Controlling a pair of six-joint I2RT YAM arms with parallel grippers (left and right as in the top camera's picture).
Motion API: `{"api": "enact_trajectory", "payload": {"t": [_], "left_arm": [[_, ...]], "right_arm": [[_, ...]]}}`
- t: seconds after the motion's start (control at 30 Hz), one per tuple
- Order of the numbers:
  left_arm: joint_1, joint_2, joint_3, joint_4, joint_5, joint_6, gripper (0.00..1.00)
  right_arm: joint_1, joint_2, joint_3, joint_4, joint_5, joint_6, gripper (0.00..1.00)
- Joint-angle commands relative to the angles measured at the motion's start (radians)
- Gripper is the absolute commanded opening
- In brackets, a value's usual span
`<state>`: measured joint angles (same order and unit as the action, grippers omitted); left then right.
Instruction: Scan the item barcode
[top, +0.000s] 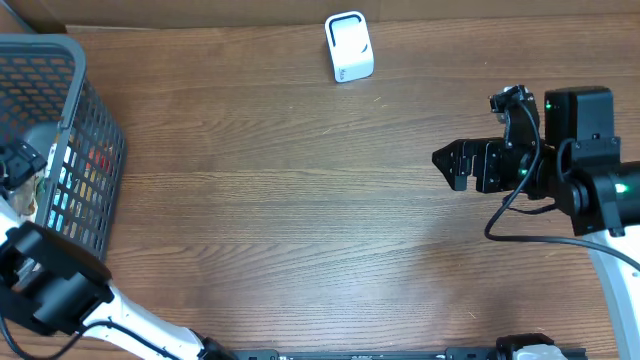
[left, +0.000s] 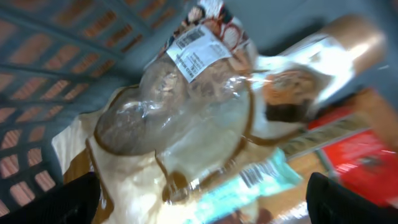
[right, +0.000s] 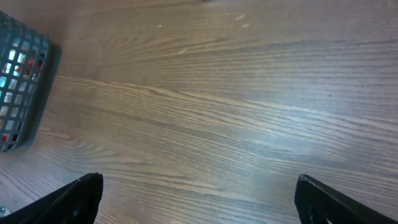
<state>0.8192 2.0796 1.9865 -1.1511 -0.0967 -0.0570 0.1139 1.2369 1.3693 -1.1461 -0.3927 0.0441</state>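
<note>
Over the brown wood-grain table (top: 300, 200), two arms posed well apart. At the right edge, black-and-white right arm (top: 590, 170) stretched level toward the centre, right gripper (top: 452, 167) hanging above bare wood, jaws spread wide and holding nothing; in its wrist view, two dark fingertips (right: 78, 202) in the bottom corners, wood grain between. At the lower left, white-and-black left arm (top: 60, 290) angled up into the grey plastic mesh basket (top: 95, 150), left gripper (left: 205, 202) down inside it, jaws likewise released, poised over a heap of packets. Uppermost in that heap, right under the spread jaws: clear plastic pack (left: 180, 130) of brown and cream contents, carrying a white barcode label (left: 196, 50) near one end, bars visible but small print too blurred to read. Around it, a tan rounded pack (left: 348, 37), a red packet (left: 364, 155) and a teal wrapper (left: 261, 177) with a second barcode; brands illegible through the blur. From overhead, only faint colours through the mesh. At the table's far edge, well apart from both arms, small white box-shaped unit (top: 348, 47) with a rounded dark-outlined face; tiny mark low on it, unreadable. Overhead, left gripper largely cut off by the frame edge; contact with the pack impossible to judge.
</note>
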Motion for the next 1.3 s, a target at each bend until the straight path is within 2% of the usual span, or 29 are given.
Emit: {"api": "enact_trajectory", "payload": {"t": [0.0, 0.23, 0.5, 0.6, 0.93, 0.97, 1.03, 1.13, 1.23, 1.27], "left_arm": [[0.007, 0.064, 0.018, 0.011, -0.068, 0.060, 0.96], [0.007, 0.156, 0.018, 0.028, -0.076, 0.133, 0.96], [0.007, 0.170, 0.018, 0.084, -0.237, 0.127, 0.94], [0.011, 0.170, 0.018, 0.092, -0.296, 0.079, 0.93], [0.017, 0.240, -0.001, 0.128, -0.311, 0.076, 0.86], [0.017, 0.256, -0.001, 0.127, -0.310, 0.075, 0.84], [0.016, 0.271, -0.001, 0.127, -0.309, 0.061, 0.69], [0.012, 0.270, 0.003, 0.137, -0.309, 0.030, 0.26], [0.012, 0.267, 0.027, 0.124, -0.295, 0.019, 0.04], [0.012, 0.266, 0.039, 0.114, -0.294, 0.006, 0.04]], "right_arm": [[0.006, 0.015, 0.025, -0.013, -0.001, -0.008, 0.97], [0.006, 0.019, 0.025, -0.019, -0.001, -0.008, 0.96], [0.005, 0.019, 0.025, -0.008, -0.001, -0.008, 0.96], [0.006, 0.019, 0.025, -0.007, -0.001, -0.008, 0.96], [0.006, 0.020, 0.025, -0.008, -0.001, -0.008, 0.96], [0.006, 0.020, 0.025, -0.008, -0.001, -0.008, 0.96], [0.006, 0.020, 0.025, -0.008, -0.001, -0.008, 0.96], [0.006, 0.020, 0.025, -0.008, -0.001, -0.008, 0.96], [0.005, 0.020, 0.025, -0.008, -0.001, -0.008, 0.96], [0.005, 0.020, 0.025, -0.008, -0.002, -0.008, 0.96]]}}
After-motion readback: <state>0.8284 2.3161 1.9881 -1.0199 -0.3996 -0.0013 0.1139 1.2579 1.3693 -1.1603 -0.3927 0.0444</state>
